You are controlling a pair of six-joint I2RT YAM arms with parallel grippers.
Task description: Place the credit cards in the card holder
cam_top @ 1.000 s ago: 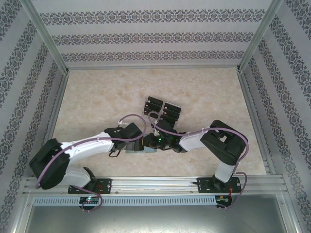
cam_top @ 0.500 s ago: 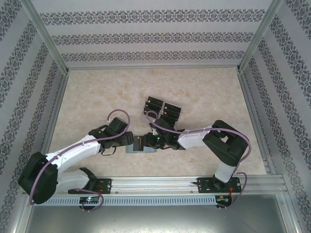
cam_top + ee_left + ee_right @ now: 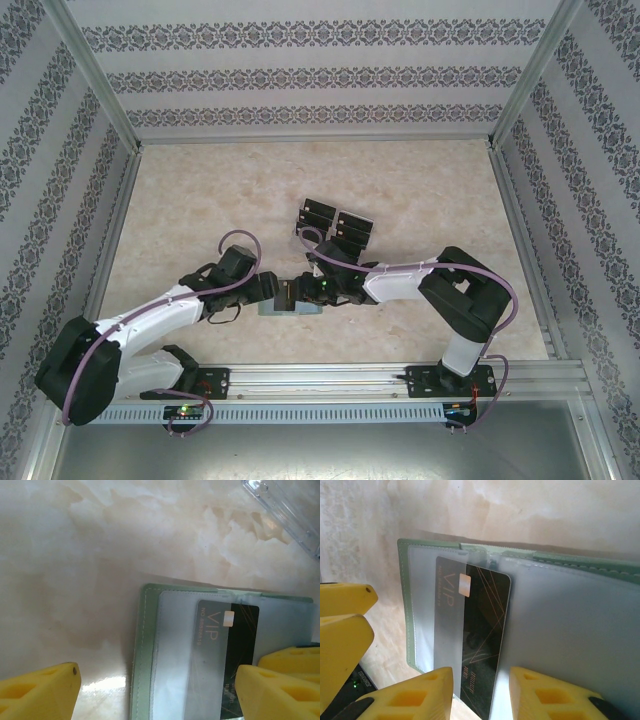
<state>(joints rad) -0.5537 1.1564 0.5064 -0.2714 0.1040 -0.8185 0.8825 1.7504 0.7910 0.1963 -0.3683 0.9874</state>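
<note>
The grey-green card holder [image 3: 272, 309] lies open near the front of the table, its clear sleeve facing up. One black credit card [image 3: 482, 630] marked VIP sits partly inside the sleeve [image 3: 175, 650], with its dark half [image 3: 242, 640] still outside. My right gripper [image 3: 481, 696] is open over the card's near end, with a gap at each finger. My left gripper [image 3: 157, 695] is open wide, its jaws straddling the holder's stitched edge [image 3: 142, 655] without touching it. Both grippers [image 3: 285, 292] meet over the holder. More credit cards [image 3: 335, 224] lie behind them.
A clear plastic tray [image 3: 287, 507] sits just beyond the holder and holds the other cards. Metal rails [image 3: 320, 380] run along the near edge. Patterned walls [image 3: 320, 75] close the back and both sides. Bare marble table [image 3: 200, 210] lies to the left.
My right gripper has opened and let go of the card, which stays partly in the sleeve. The left arm has turned its gripper almost in place.
</note>
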